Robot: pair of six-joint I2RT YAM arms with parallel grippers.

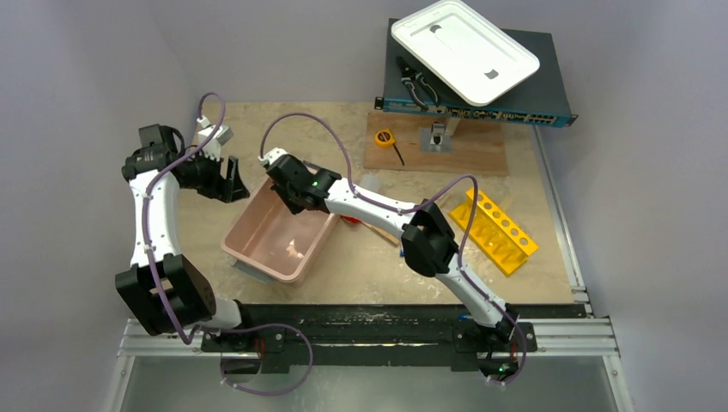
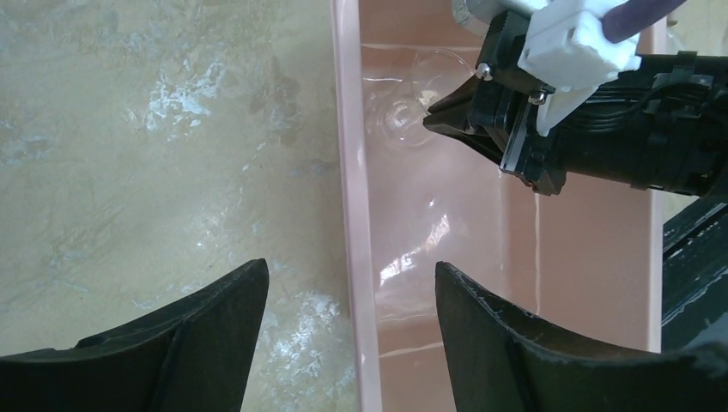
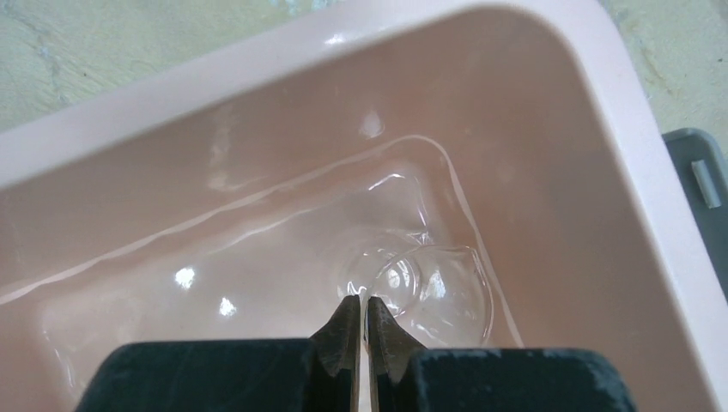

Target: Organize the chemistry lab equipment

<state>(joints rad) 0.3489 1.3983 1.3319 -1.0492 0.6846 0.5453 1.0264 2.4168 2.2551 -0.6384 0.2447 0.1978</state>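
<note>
A clear glass beaker (image 3: 442, 292) lies on its side in a far corner of the pink tub (image 3: 215, 86). My right gripper (image 3: 361, 300) reaches down into the tub (image 1: 262, 268) and is shut on the beaker's rim. The left gripper (image 2: 352, 270) is open, with both fingers in the air beside the tub, holding nothing. From the left wrist view the beaker (image 2: 402, 116) shows just ahead of the right gripper (image 2: 433, 116). The yellow holed rack (image 1: 495, 230) lies at the right. A red nozzle (image 1: 348, 220) and a wooden stick (image 1: 384, 233) peek out under the right arm.
A wooden board (image 1: 464, 153) at the back carries a small yellow tape measure (image 1: 383, 137). Behind it a dark flat box (image 1: 524, 103) holds black-handled pliers (image 1: 418, 86) and a tilted white tray (image 1: 464, 47). A grey lid (image 3: 700, 189) lies beside the tub.
</note>
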